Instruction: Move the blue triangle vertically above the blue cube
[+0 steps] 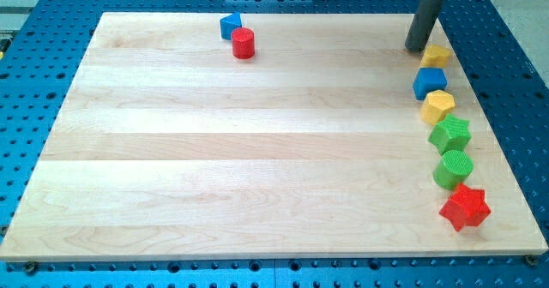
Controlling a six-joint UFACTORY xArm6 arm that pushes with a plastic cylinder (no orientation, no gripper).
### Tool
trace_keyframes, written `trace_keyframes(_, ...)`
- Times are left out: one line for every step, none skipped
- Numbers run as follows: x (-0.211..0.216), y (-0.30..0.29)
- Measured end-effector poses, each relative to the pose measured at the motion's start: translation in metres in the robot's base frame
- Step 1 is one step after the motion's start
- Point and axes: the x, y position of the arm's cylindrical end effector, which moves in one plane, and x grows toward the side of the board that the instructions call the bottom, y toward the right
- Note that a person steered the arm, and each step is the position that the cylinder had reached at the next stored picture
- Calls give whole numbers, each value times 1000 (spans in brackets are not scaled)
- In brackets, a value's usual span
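Observation:
The blue triangle (230, 24) lies near the board's top edge, left of centre, touching or almost touching a red cylinder (244, 43) just below and to its right. The blue cube (429, 83) lies far off at the view's right, in a column of blocks. My tip (418, 49) rests on the board at the upper right, just left of a small yellow block (436, 55) and a little above and left of the blue cube. The rod is far to the right of the blue triangle.
Below the blue cube the right-hand column runs down the board: a yellow block (437, 106), a green block (450, 135), a green cylinder (453, 168) and a red star (464, 207). The wooden board (257, 151) lies on a blue perforated table.

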Motion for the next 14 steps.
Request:
trace_keyframes(14,-3)
trace_keyframes(7,4)
trace_keyframes(3,44)
trace_keyframes(14,31)
trace_keyframes(20,29)
trace_keyframes(-10,-37)
trace_keyframes(44,-176)
trace_keyframes(59,-308)
trace_keyframes(24,-372)
trace_keyframes(21,-293)
trace_keyframes(13,-286)
trace_keyframes(-2,-324)
trace_keyframes(-40,-330)
trace_keyframes(-57,-325)
